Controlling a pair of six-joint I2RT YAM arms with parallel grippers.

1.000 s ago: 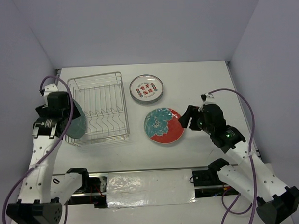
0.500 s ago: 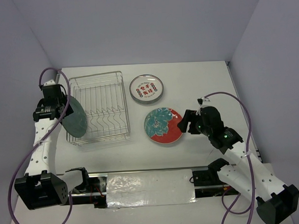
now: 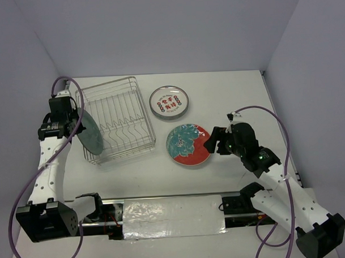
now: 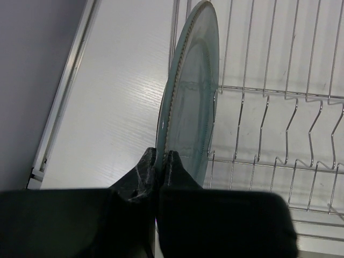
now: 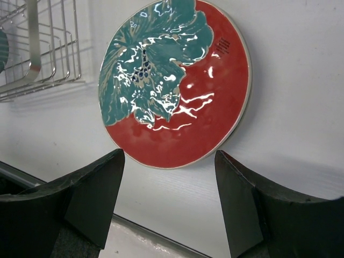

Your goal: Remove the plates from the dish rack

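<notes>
Robot lab test cell: bare white desk boxed in on three sides by plain lilac walls. Left arm and right arm are bolted at the near edge, with purple cables looping off them. The dish rack and plates look like staged props.

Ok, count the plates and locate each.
3: teal plate upright at the dish rack's left end, in the left gripper; white character plate and red floral plate flat on the table beside it. None seems hidden.
</notes>
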